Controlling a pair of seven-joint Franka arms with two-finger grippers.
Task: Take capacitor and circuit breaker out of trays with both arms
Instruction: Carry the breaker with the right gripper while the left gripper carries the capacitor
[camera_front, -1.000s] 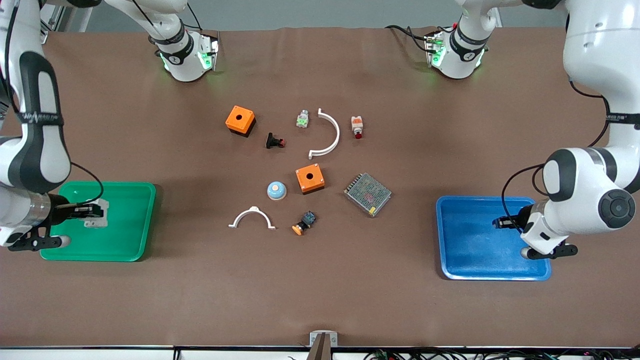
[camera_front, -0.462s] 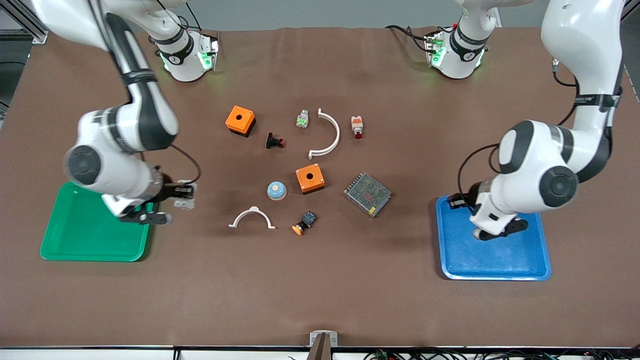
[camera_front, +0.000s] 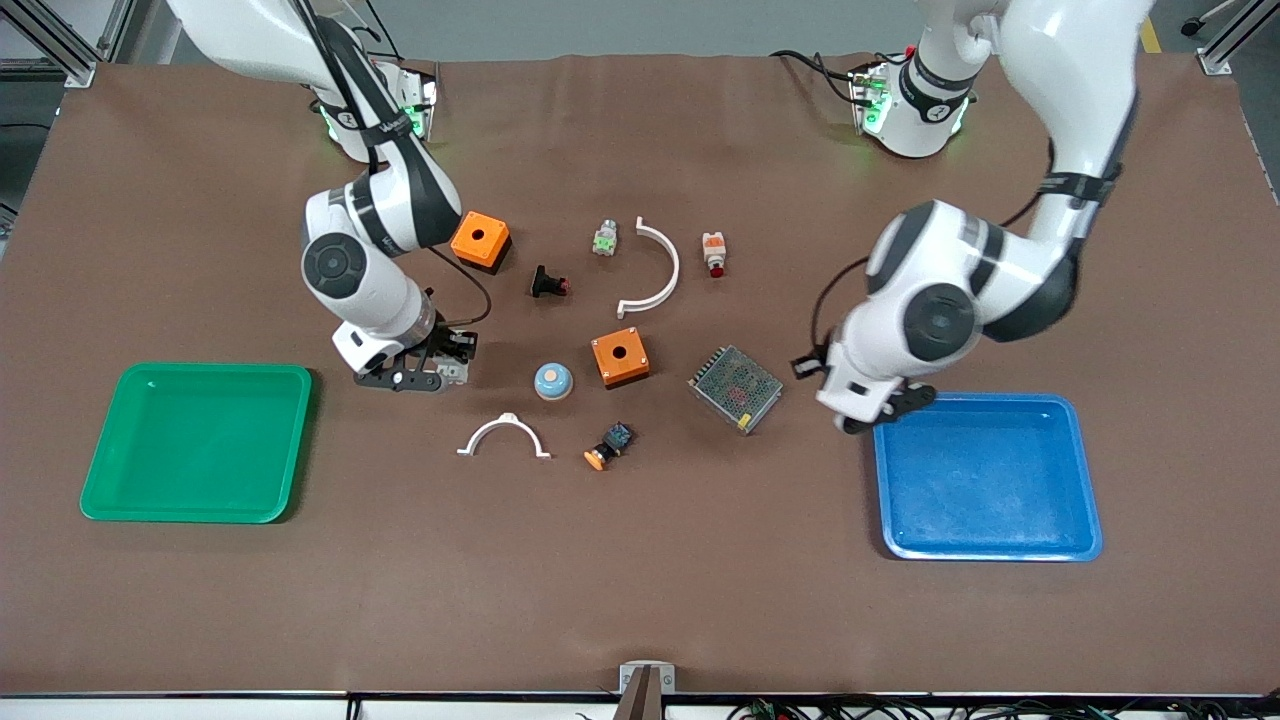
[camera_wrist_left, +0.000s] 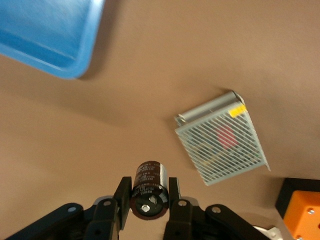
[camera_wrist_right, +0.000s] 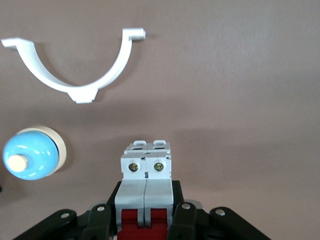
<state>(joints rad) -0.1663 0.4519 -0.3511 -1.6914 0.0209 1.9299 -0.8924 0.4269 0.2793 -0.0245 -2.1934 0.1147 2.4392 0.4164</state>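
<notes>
My right gripper (camera_front: 452, 360) is shut on the breaker (camera_wrist_right: 146, 176), a white block with red levers between the fingers (camera_wrist_right: 106, 212). It hangs over bare table between the green tray (camera_front: 200, 440) and the blue dome button (camera_front: 552, 380). The breaker shows in the front view as a white bit (camera_front: 456, 373). My left gripper (camera_front: 806, 368) is shut on the capacitor (camera_wrist_left: 150, 186), a black cylinder with a silvery end. It hangs over the table between the metal mesh box (camera_front: 735, 387) and the blue tray (camera_front: 985, 475).
Two orange boxes (camera_front: 481, 240) (camera_front: 619, 358), two white curved clips (camera_front: 504, 436) (camera_front: 655, 265), a black push-button (camera_front: 549, 283), an orange-tipped part (camera_front: 607, 446) and two small white parts (camera_front: 604, 240) (camera_front: 713, 253) lie mid-table. Both trays hold nothing.
Both arms have swung from over their trays toward the table's middle. The right gripper still carries the breaker and the left still carries the capacitor.
</notes>
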